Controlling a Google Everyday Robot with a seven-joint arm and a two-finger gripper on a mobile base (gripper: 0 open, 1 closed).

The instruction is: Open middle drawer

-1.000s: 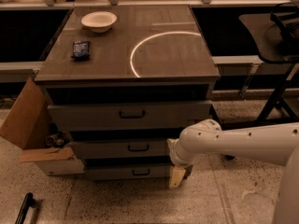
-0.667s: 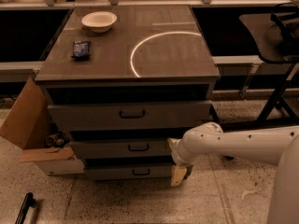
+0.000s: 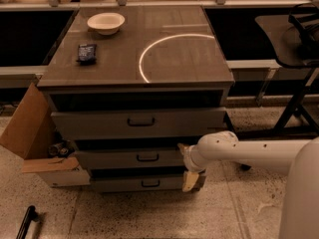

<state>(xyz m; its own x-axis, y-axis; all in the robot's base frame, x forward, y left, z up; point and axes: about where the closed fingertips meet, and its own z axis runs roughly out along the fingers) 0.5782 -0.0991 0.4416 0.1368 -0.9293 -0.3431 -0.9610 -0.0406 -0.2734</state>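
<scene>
The grey cabinet has three drawers. The middle drawer (image 3: pixel 114 159) has a medium-height front with a small dark bar handle (image 3: pixel 148 158) at its centre. My gripper (image 3: pixel 186 164) is at the right end of that drawer front, to the right of the handle and not on it. Its pale fingers (image 3: pixel 190 181) stand apart, one above the other, and hold nothing. The white arm reaches in from the right. The taller top drawer (image 3: pixel 99 124) is above and the slim bottom drawer (image 3: pixel 119 184) is below.
A white bowl (image 3: pixel 105 22) and a small dark packet (image 3: pixel 86 53) lie on the cabinet top (image 3: pixel 174 68). An open cardboard box (image 3: pixel 30 133) leans against the cabinet's left side. A dark stand (image 3: pixel 294 103) is at the right. A black object (image 3: pixel 26 222) lies on the floor at the lower left.
The gripper has shifted very slightly downward beside the drawer fronts. The drawers have not moved.
</scene>
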